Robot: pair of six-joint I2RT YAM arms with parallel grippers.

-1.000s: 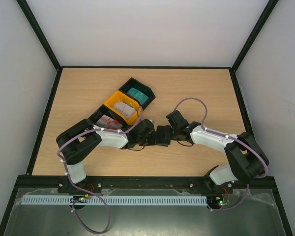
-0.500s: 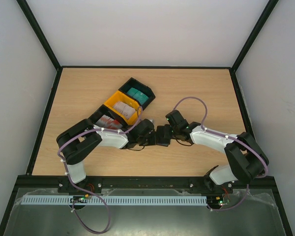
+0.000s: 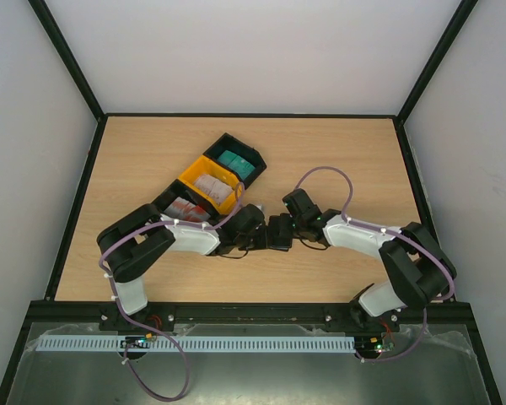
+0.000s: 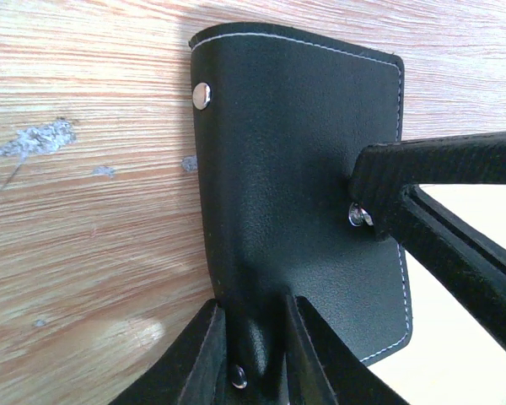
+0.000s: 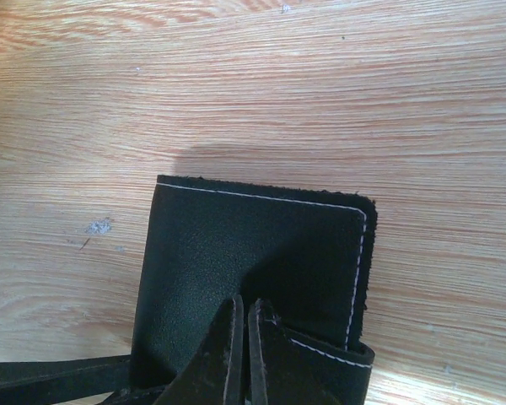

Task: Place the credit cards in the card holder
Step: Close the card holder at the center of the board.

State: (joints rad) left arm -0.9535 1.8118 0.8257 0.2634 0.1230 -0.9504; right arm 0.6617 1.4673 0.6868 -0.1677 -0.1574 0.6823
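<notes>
The black card holder (image 3: 279,231) lies on the table between my two grippers. In the left wrist view the card holder (image 4: 295,169) shows white stitching and metal snaps. My left gripper (image 4: 253,359) is shut on its folded near edge. My right gripper (image 5: 243,337) is nearly closed, pinching a thin stitched flap of the card holder (image 5: 236,245). One right finger (image 4: 438,169) reaches in over the holder's right edge. The credit cards sit in three bins: teal ones (image 3: 234,162), grey-white ones (image 3: 209,186) and red-and-white ones (image 3: 184,208).
A row of a black bin (image 3: 249,153), a yellow bin (image 3: 192,175) and another black bin (image 3: 166,200) runs diagonally behind the left arm. Black frame rails edge the wooden table (image 3: 337,160). Purple cables loop over both arms.
The right arm has drawn slightly left, toward the card holder. The left arm and the holder have barely moved.
</notes>
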